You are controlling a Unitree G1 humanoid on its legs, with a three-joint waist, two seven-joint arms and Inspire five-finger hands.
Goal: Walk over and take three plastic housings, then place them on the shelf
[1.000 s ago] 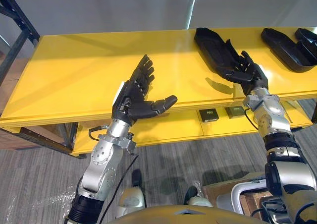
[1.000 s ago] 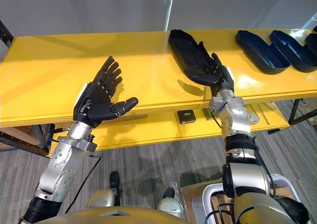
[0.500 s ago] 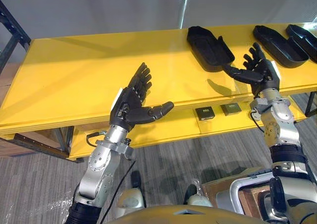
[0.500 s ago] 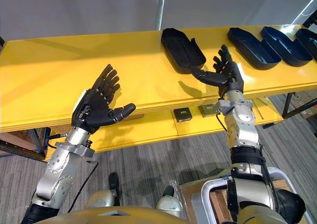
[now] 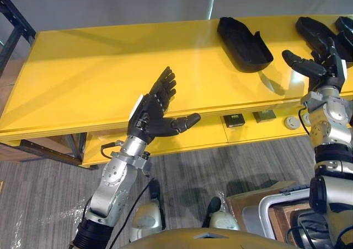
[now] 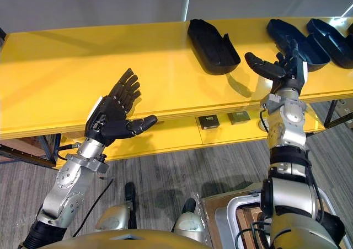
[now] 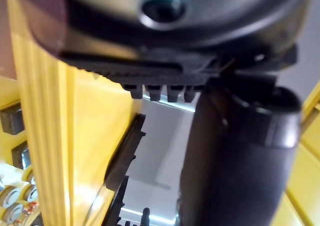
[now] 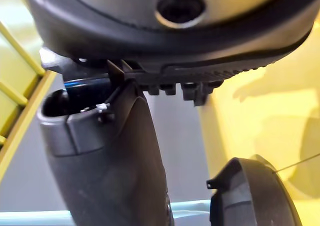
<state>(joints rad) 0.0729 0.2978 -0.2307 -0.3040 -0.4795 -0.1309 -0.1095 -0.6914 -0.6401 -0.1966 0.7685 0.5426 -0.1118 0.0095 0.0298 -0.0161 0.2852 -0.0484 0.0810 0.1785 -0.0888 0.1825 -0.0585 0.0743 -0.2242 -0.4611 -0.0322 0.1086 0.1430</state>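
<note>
Three black plastic housings lie on the yellow shelf top (image 5: pixel 110 67). The first housing (image 5: pixel 244 37) lies free, touched by neither hand. My right hand (image 5: pixel 321 66) is open with its thumb (image 8: pixel 115 156) spread wide. It hovers to the right of the first housing, in front of the second housing (image 6: pixel 282 33) and partly covering it. A third housing (image 6: pixel 331 34) lies at the far right. My left hand (image 5: pixel 153 110) is open and palm inward over the shelf's front edge, holding nothing, its thumb (image 7: pixel 225 161) sticking out.
Under the top, a lower yellow shelf holds two small dark boxes (image 5: pixel 235 119) (image 5: pixel 265 115) and a round white part (image 5: pixel 292 122). A dark metal rack post (image 5: pixel 14 17) stands at the far left. A cardboard box in a grey frame (image 5: pixel 259 210) sits on the floor at lower right.
My right hand has come off the near end of the first housing and moved right, up to the second one. The view has shifted. The left hand stays open.
</note>
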